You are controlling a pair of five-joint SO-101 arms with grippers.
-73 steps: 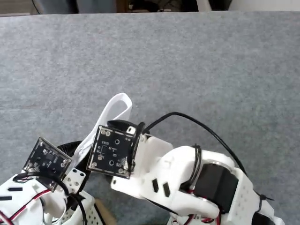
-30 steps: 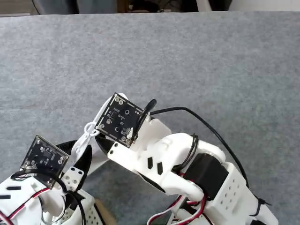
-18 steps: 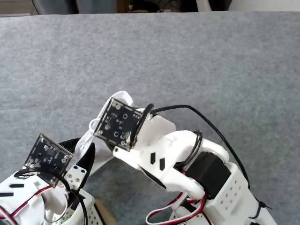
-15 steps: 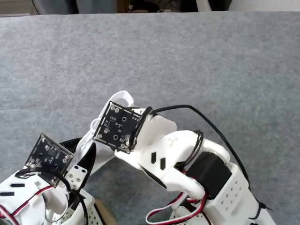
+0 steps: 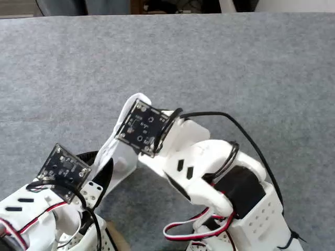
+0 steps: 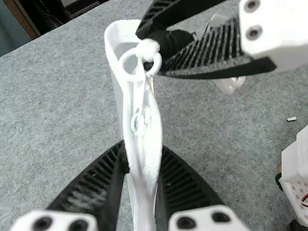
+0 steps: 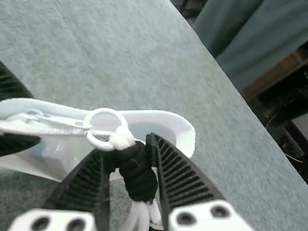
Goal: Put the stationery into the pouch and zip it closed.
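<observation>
A white pouch [image 5: 119, 152] lies slanted on the grey table, its far end [image 5: 135, 102] poking out past the right arm's camera board [image 5: 144, 128]. My left gripper [image 6: 142, 155] is shut on the pouch [image 6: 139, 120] at its near part, both black jaws pressing its sides. The right gripper [image 7: 127, 150] is shut on the black zipper pull cord [image 7: 137, 171], which is tied to a white ring [image 7: 103, 126] on the zip. In the left wrist view the right gripper [image 6: 154, 50] holds that cord near the pouch's far end. Something pale blue [image 7: 41, 151] shows inside the pouch.
Grey felt covers the table [image 5: 235, 68], with open room to the far side and to the right. Both arm bodies crowd the near edge [image 5: 209, 188]. Dark furniture and a curtain stand beyond the table's far edge [image 7: 250, 43].
The right gripper has travelled along the pouch toward its far end, taking the zipper pull with it. The left arm shifted slightly rightward, still holding the pouch.
</observation>
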